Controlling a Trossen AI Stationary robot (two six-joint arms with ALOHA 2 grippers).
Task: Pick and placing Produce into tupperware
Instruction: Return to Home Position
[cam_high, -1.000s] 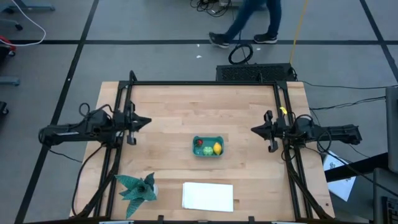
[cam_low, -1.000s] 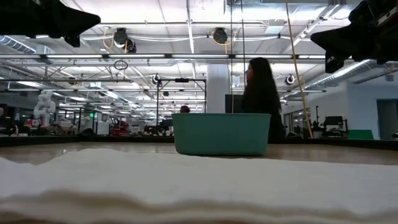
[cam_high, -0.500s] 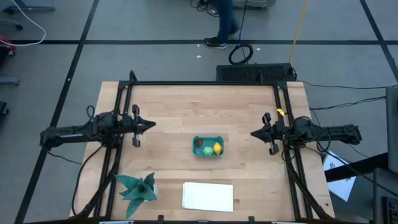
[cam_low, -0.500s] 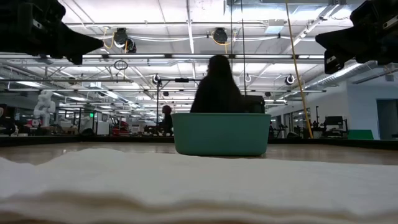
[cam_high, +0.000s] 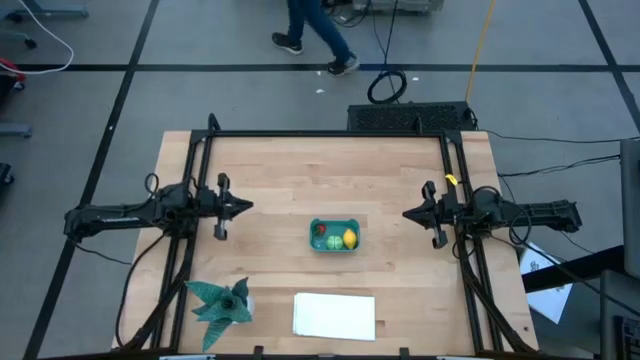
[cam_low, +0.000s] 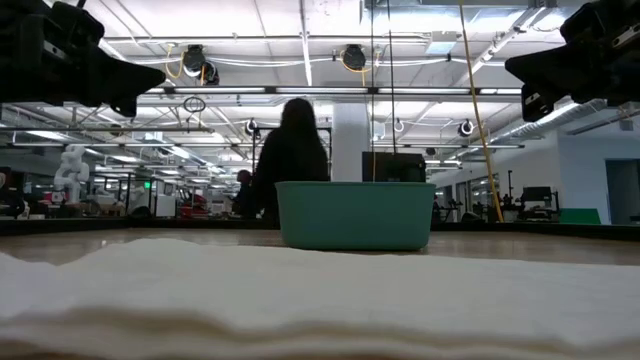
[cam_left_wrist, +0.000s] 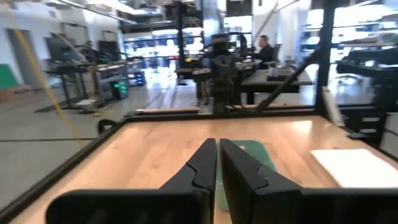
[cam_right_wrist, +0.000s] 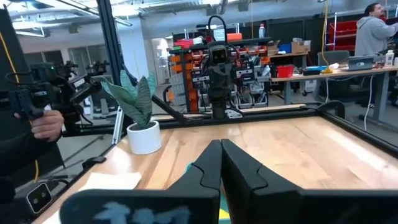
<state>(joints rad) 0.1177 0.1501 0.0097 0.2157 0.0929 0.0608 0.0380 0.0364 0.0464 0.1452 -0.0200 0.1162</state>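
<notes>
The teal tub (cam_high: 334, 235) stands on the table's middle; it also shows in the low view (cam_low: 356, 214). Inside it lie a red piece (cam_high: 321, 229), a light green round piece (cam_high: 335, 241) and a yellow piece (cam_high: 349, 238). My left gripper (cam_high: 244, 206) is shut and empty, held above the table left of the tub; it also shows in the left wrist view (cam_left_wrist: 217, 163). My right gripper (cam_high: 408, 212) is shut and empty, above the table right of the tub; it also shows in the right wrist view (cam_right_wrist: 220, 163).
A flat white rectangle (cam_high: 334, 315) lies near the table's near edge. A spiky teal-green plant in a white pot (cam_high: 221, 302) stands at the near left. A black frame (cam_high: 330, 133) borders the table. A person (cam_high: 312, 30) walks on the floor beyond the far edge.
My left gripper has moved down toward the table, staying shut. My right gripper has kept still. The person behind the table has walked toward the left.
</notes>
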